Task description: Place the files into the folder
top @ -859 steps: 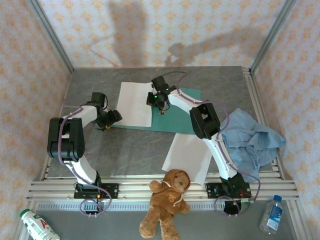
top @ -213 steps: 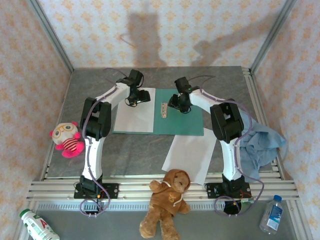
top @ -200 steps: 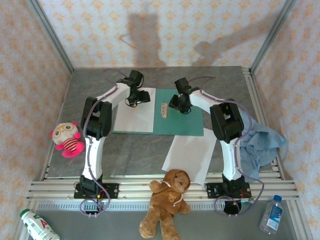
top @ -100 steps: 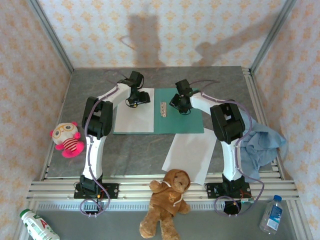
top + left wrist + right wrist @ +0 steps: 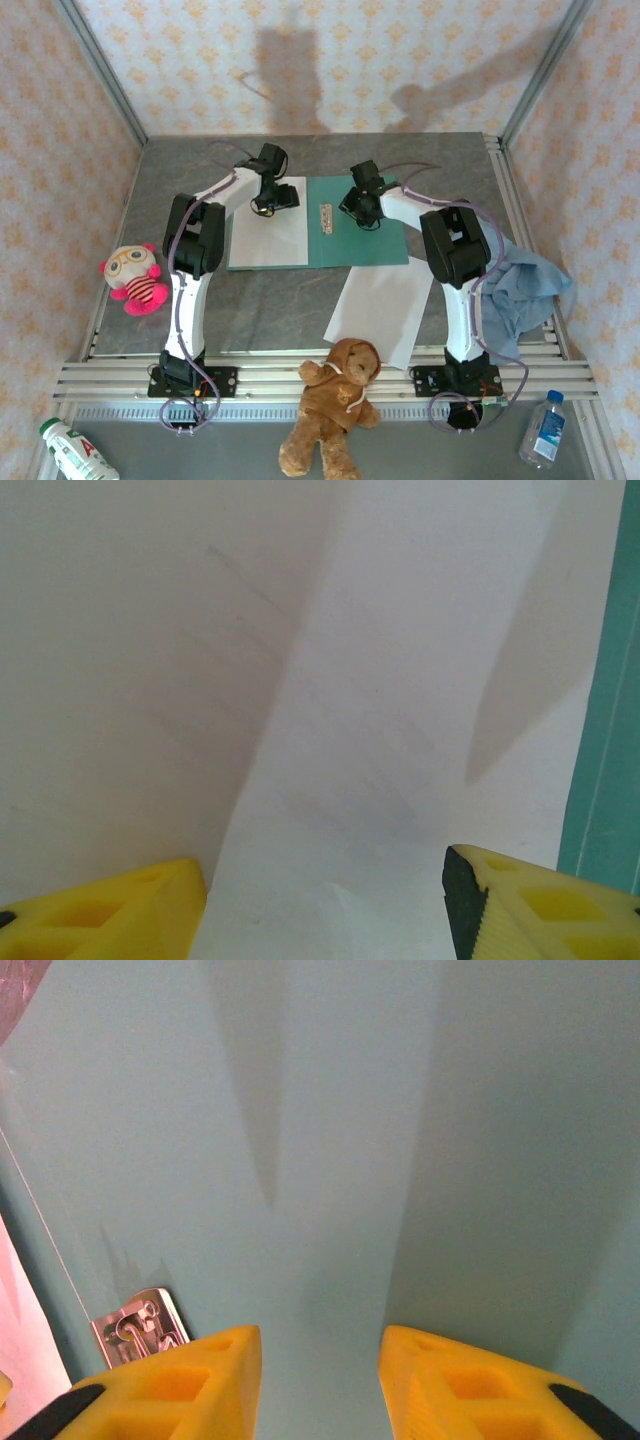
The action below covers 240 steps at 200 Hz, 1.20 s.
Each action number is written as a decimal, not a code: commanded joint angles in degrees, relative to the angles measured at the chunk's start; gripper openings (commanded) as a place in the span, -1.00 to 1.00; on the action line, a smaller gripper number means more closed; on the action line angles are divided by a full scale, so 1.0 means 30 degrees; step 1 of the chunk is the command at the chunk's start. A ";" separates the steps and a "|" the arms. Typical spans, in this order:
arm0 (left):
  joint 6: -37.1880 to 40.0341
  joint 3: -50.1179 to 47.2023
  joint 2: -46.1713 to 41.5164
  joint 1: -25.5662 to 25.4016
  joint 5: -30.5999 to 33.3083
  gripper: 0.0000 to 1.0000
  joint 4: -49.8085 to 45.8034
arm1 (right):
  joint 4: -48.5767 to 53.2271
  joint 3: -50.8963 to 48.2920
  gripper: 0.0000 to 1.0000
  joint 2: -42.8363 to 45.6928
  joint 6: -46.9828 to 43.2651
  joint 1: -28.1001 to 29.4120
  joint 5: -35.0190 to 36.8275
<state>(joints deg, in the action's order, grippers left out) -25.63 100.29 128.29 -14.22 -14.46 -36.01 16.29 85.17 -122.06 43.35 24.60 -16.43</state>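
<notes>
Teal folder lies open; one white file rests on its left half beneath the wide-spread left gripper, the right gripper hovers narrowly parted and empty beside the metal clip, and the second file lies just nearside.

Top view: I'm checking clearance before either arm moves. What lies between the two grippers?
In the top view, between the left gripper and the right gripper lie part of the white sheet and the metal clip on the folder.

bright even light, soft shadows across the folder, sharp focus
</notes>
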 commanded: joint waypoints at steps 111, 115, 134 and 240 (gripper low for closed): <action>0.0529 -0.0944 -0.0812 0.0257 -0.1121 0.33 -0.0272 | 0.1372 -0.0655 -0.24 -0.0907 0.0549 0.0298 0.0941; 0.0538 -0.0966 -0.0823 0.0251 -0.1126 0.33 -0.0298 | 0.1366 -0.0673 -0.24 -0.0891 0.0549 0.0304 0.0960; 0.0662 -0.1239 -0.0925 0.0254 -0.1327 0.33 -0.0071 | 0.1392 -0.0639 -0.24 -0.0912 0.0593 0.0304 0.0993; 0.1450 0.2216 -0.1222 0.0540 0.0102 0.46 -0.3132 | 0.1643 -0.0121 -0.24 -0.0995 0.0821 0.0481 0.0901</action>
<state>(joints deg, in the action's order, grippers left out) -22.48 102.32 126.76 -13.47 -17.21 -39.92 16.01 85.17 -122.06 44.64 25.10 -15.35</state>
